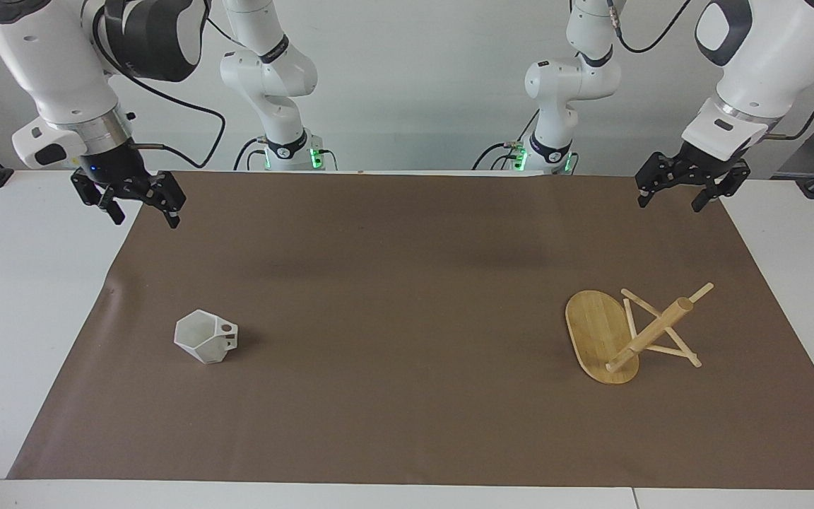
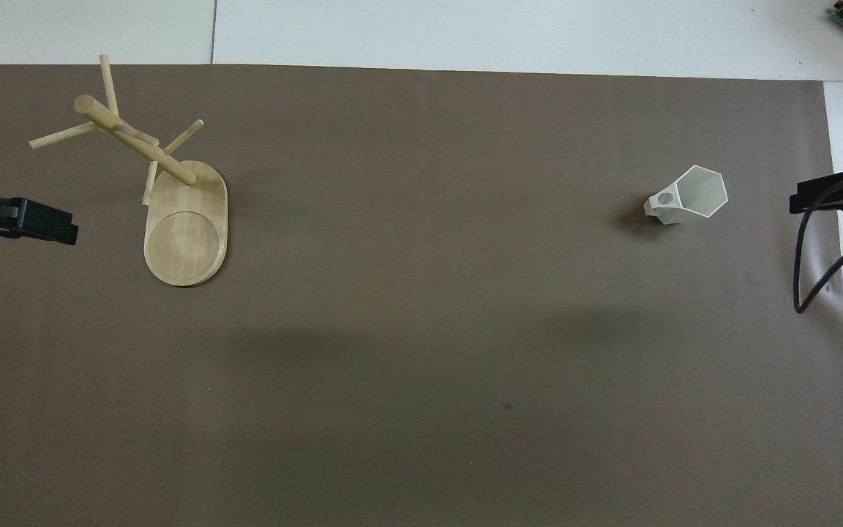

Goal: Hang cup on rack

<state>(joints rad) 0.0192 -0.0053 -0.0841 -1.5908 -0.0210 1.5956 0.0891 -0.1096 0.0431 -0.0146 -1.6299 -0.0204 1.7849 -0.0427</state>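
Two spread-fingered empty grippers, left gripper [image 1: 682, 191], right gripper [image 1: 140, 203], faceted white cup [image 1: 205, 337], bamboo rack [image 1: 626, 336] upright.

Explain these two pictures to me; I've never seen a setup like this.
These are two white robot arms at a table, each ending in a black gripper with two fingers. One picture looks at them from across the table; the other looks down from above their own end.

A brown mat covers the table. On it lie a small white cup, toward the right arm's end, and a wooden rack with pegs, toward the left arm's end.

The right gripper hangs open above the mat's corner, well apart from the cup. The left gripper waits open near the other corner. Neither holds anything, and the cup is not yet on the rack.
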